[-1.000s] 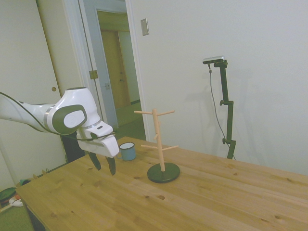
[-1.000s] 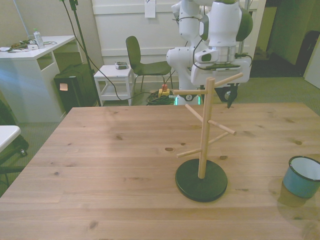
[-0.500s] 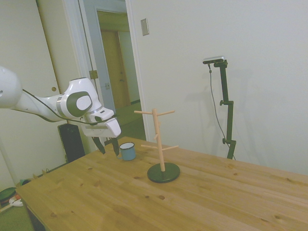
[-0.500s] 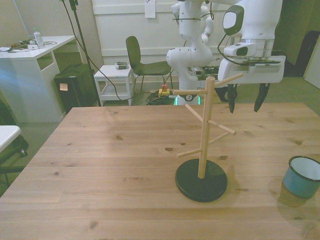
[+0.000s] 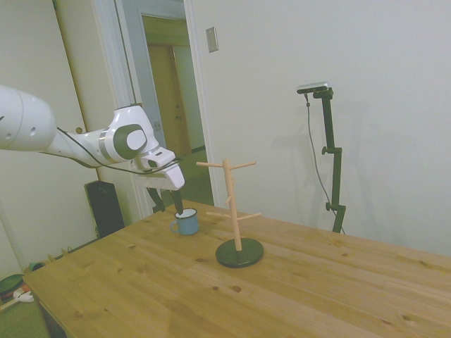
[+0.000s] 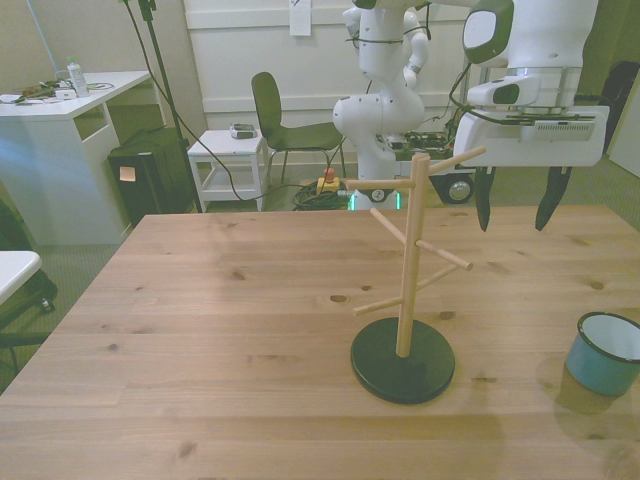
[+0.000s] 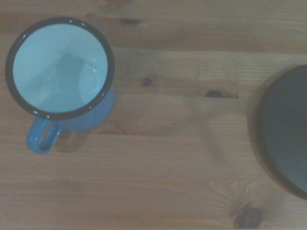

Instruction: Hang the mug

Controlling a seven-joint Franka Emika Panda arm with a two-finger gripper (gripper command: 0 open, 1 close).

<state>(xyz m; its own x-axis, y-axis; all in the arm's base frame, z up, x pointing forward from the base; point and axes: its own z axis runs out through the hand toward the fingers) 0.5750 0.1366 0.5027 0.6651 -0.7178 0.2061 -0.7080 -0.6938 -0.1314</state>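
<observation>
Hovering with its fingers spread and empty, the tool (image 6: 517, 208) hangs above the surface (image 6: 230, 330), and the mug (image 6: 606, 353) stands upright below it and off toward the front view's right edge, well apart from the wooden peg stand (image 6: 405, 290). From the wrist view the mug (image 7: 62, 76) sits mouth-up with its loop handle (image 7: 41, 136) jutting sideways away from the stand's dark base (image 7: 283, 129), so the descent likely has to shift toward the rim first.

Your arm (image 5: 42, 134) is glossy white with rounded shells and a grey-green oval cap at the joint. A thin black cable runs along it to the wrist. The pincer (image 6: 517, 205) has a boxy white body and two dark, tapered fingers (image 6: 484, 203).
</observation>
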